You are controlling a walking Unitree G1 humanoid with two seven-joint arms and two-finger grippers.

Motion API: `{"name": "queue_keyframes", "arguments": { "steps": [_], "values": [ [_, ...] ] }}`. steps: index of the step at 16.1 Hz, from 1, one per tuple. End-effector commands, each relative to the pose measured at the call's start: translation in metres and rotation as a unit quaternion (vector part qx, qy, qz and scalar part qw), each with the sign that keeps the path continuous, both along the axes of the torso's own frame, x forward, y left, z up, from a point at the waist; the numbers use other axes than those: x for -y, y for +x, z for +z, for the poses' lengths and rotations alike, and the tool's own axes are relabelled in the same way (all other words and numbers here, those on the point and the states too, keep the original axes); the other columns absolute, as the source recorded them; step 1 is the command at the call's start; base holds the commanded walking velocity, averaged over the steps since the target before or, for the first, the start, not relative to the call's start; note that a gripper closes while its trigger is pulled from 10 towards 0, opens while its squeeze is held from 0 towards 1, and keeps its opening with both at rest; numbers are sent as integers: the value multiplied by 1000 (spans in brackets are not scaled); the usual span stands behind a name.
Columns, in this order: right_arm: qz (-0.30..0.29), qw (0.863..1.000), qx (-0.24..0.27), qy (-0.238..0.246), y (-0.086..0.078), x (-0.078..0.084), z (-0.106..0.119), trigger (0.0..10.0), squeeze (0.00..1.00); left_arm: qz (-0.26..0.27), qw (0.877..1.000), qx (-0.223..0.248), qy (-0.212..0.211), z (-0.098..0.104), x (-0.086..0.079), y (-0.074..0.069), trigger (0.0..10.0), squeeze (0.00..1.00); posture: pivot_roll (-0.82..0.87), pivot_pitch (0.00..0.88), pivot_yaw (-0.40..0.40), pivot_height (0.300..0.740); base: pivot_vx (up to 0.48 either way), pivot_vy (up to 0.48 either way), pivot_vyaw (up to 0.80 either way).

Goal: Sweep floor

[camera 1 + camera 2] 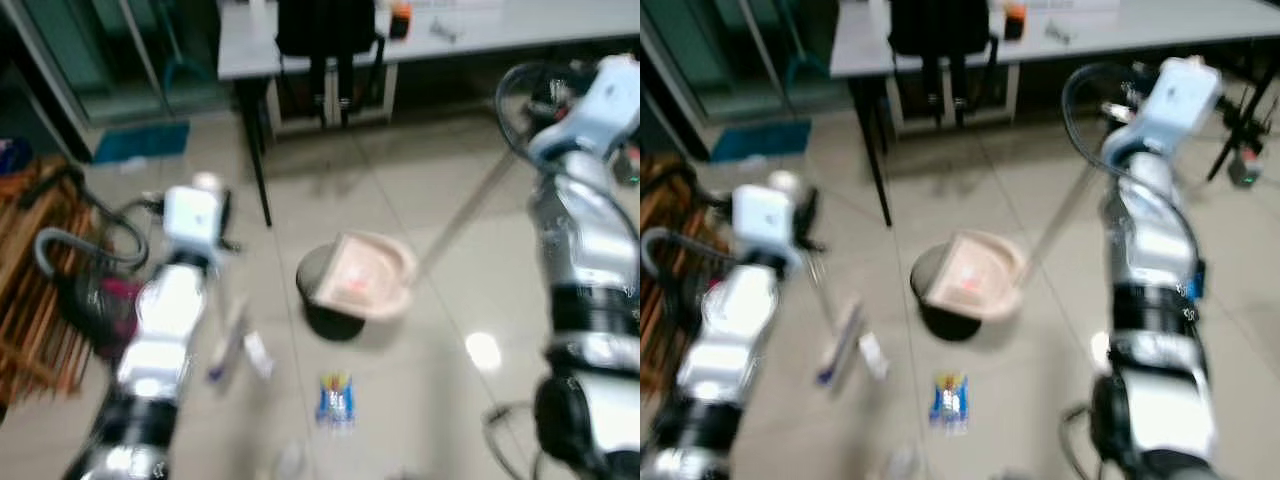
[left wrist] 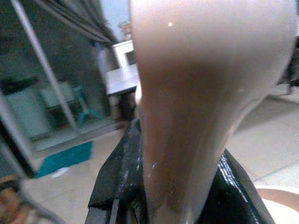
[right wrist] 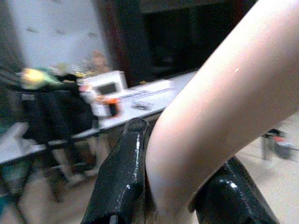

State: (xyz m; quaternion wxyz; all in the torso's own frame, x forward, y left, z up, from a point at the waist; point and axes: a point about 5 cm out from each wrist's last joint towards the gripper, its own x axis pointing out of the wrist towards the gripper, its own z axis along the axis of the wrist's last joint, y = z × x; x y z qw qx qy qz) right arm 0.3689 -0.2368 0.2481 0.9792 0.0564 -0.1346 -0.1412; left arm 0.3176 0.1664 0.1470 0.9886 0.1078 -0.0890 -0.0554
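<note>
- Right gripper [image 3: 170,186]: black fingers clamped on the pink dustpan handle [image 1: 1060,215].
- Dustpan [image 1: 362,275]: pink, held above the tiled floor [image 1: 450,300], over a dark round object [image 1: 330,318].
- Left gripper [image 2: 180,191]: closed around the beige broom handle [image 2: 196,93]; broom head [image 1: 843,345] on the floor.
- Blue-and-yellow packet [image 1: 335,398]: lying near the dustpan.

Floor [image 1: 450,400]: pale glossy tiles. A pink dustpan [image 1: 362,277] is held above the floor, overlapping a dark round object [image 1: 325,318] beneath it. A blue and yellow packet [image 1: 336,398] lies near the dustpan, closer to the robot. A small white scrap [image 1: 257,352] lies to the packet's left. A teal mat [image 1: 142,141] lies farther back left. A grey counter [image 1: 250,45] stands on dark legs at the rear, with small items on top too blurred to identify.
</note>
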Motion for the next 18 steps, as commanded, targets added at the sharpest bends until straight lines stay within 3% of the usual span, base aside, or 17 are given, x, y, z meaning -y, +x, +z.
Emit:
{"name": "queue_keyframes", "arguments": {
  "steps": [1,4,7,11,15,18],
  "values": [
    [12,999,49,-8,0,-10,22,10000,0,9,1000,29,7,14,-8,1,10000,0,-55,0,56,740,428,0,0],
    [13,999,51,-9,0,-11,22,10000,0,8,1000,25,8,12,-9,1,10000,0,-54,0,55,740,410,0,0],
    [13,998,57,-21,2,-14,22,10000,0,5,1000,15,4,9,-8,0,10000,0,-53,0,56,740,0,0,0],
    [41,995,85,-46,6,-32,25,10000,0,0,1000,18,10,8,-7,-1,10000,0,-51,0,57,740,0,0,0],
    [80,983,101,-132,11,-61,22,10000,0,-1,1000,20,14,9,-7,-2,10000,0,-41,0,52,740,0,0,0],
    [112,963,132,-208,8,-90,18,10000,0,0,1000,22,15,10,-7,-2,10000,0,-37,0,53,740,0,0,0]
  ]
}}
